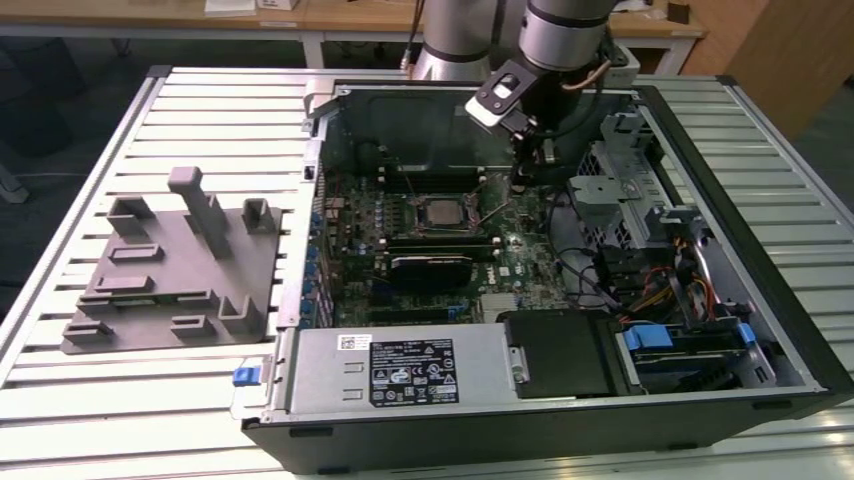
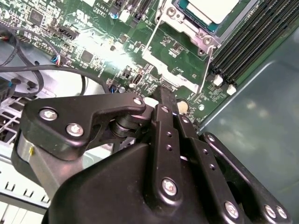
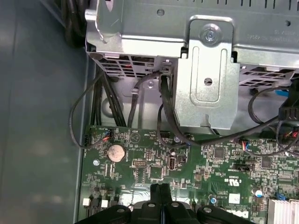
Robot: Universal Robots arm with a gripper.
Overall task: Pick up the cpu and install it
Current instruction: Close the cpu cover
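Inside the open computer case [image 1: 561,428], with the gripper [image 1: 523,182] empty, fingers [image 3: 157,192] pressed together just above the green motherboard [image 3: 140,154], and the cpu [image 1: 438,211] lying silver-topped in the metal-framed socket [image 2: 184,29] toward the board's far edge, apart from the fingertips.

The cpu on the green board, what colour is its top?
The cpu is pale silvery grey, clearest in the second wrist view.

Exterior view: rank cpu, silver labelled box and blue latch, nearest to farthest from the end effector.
1. cpu, in the socket near the end effector.
2. silver labelled box, case's near end.
3. blue latch, off the box toward the exterior view's left.
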